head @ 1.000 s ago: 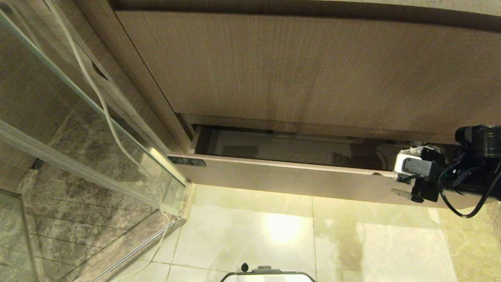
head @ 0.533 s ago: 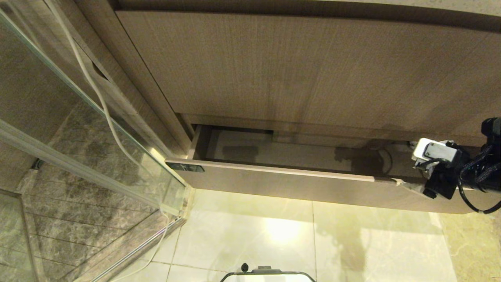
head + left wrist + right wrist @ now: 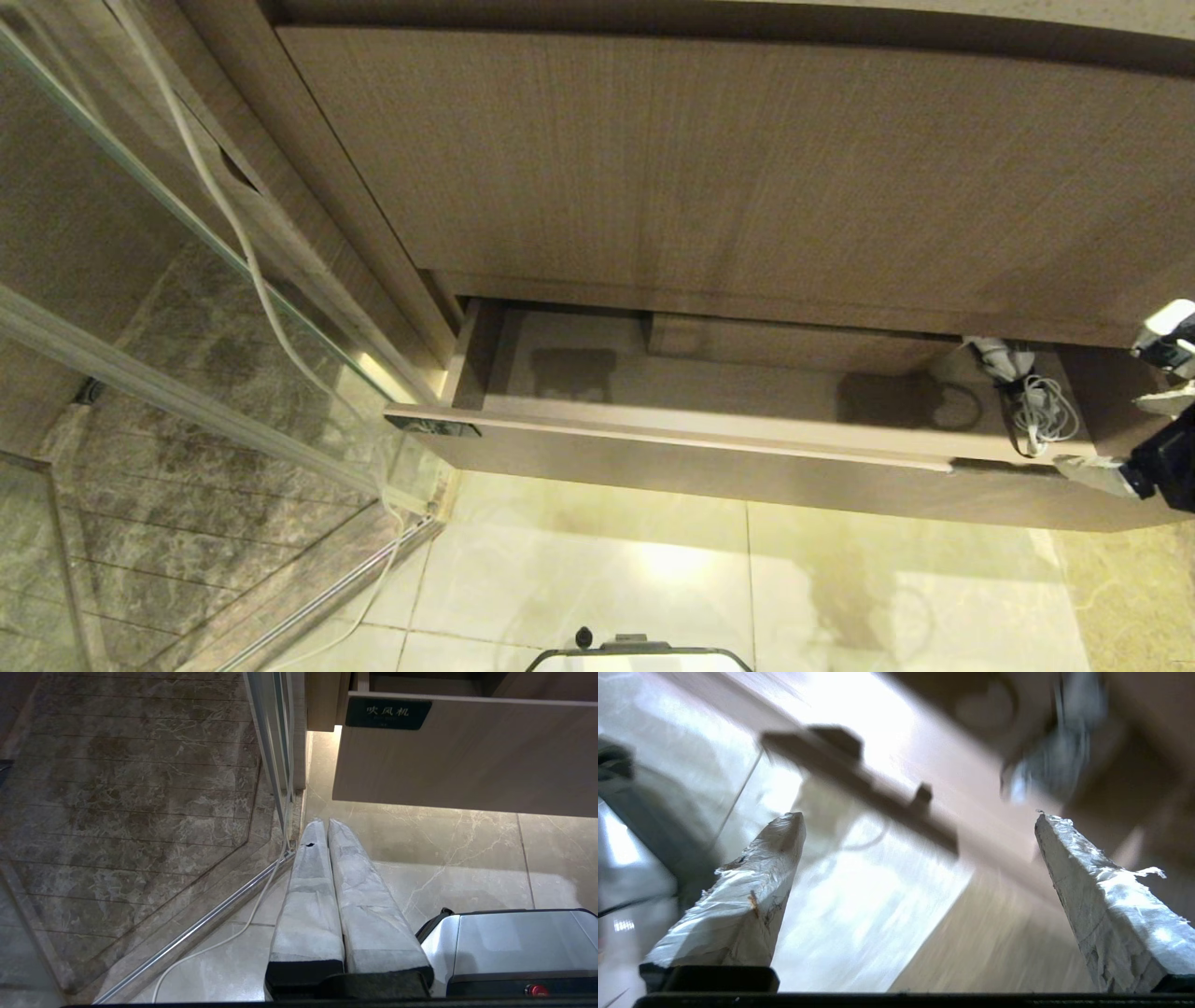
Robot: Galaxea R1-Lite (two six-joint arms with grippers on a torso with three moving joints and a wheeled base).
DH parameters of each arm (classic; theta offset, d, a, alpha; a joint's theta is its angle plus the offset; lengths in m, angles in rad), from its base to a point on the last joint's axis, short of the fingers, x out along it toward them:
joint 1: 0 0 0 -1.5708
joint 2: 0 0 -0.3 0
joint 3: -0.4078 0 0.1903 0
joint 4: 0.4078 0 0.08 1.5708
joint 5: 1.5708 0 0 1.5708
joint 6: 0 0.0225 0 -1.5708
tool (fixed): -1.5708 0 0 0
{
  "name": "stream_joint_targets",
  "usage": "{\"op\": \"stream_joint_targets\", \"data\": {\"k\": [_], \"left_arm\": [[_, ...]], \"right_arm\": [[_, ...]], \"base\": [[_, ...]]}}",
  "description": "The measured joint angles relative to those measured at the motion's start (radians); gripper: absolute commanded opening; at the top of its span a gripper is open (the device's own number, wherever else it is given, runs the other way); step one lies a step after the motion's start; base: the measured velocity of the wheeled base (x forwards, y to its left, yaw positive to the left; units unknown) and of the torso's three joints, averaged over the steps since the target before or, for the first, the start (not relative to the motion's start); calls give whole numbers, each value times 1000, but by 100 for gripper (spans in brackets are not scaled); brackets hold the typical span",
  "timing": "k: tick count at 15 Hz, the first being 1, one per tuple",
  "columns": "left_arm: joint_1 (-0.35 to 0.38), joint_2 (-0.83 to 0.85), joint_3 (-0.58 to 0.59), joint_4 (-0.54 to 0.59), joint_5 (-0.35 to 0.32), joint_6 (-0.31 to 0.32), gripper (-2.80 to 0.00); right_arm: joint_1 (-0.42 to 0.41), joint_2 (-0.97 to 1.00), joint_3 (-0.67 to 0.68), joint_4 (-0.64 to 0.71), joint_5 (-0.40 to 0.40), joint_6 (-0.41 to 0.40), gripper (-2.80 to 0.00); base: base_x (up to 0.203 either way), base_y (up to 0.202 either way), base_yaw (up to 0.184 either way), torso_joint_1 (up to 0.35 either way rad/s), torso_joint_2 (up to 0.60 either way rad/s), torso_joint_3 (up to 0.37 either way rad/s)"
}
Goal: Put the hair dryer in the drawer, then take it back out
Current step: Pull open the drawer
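The drawer stands pulled out beneath the taller panel, its dark label at the left corner. At its right end lies a bundled white cord with a grey part of the hair dryer; the rest is hidden under the panel. My right gripper is open at the drawer's right end, one finger over the front edge and one over the inside, holding nothing. In the right wrist view the right gripper shows blurred wood and floor between its fingers, and the blurred cord beyond them. My left gripper is shut, parked above the floor near the drawer's labelled corner.
A glass shower door with a metal rail stands at the left, and a white cable hangs along it down to the floor. A tall wood-grain panel overhangs the drawer. My base is at the near edge over glossy floor tiles.
The drawer has slid further out towards me, uncovering the cord at its right end. My right gripper has swung to the right edge of the head view, staying open.
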Motion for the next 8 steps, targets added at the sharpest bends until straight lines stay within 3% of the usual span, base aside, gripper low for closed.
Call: {"op": "stream_joint_targets", "data": {"k": [1, 2, 4, 8], "left_arm": [[0, 0, 0, 0, 0, 0, -280], [0, 0, 0, 0, 0, 1, -280], [0, 0, 0, 0, 0, 0, -280], [0, 0, 0, 0, 0, 1, -280]], "right_arm": [[-43, -33, 0, 43, 0, 5, 0], [-81, -59, 0, 64, -2, 8, -280], [-129, -103, -4, 83, -6, 6, -280], [-148, -163, -1, 97, -13, 10, -280]], "base": [[0, 0, 0, 0, 0, 0], [0, 0, 0, 0, 0, 0], [0, 0, 0, 0, 0, 0], [0, 0, 0, 0, 0, 0]]}}
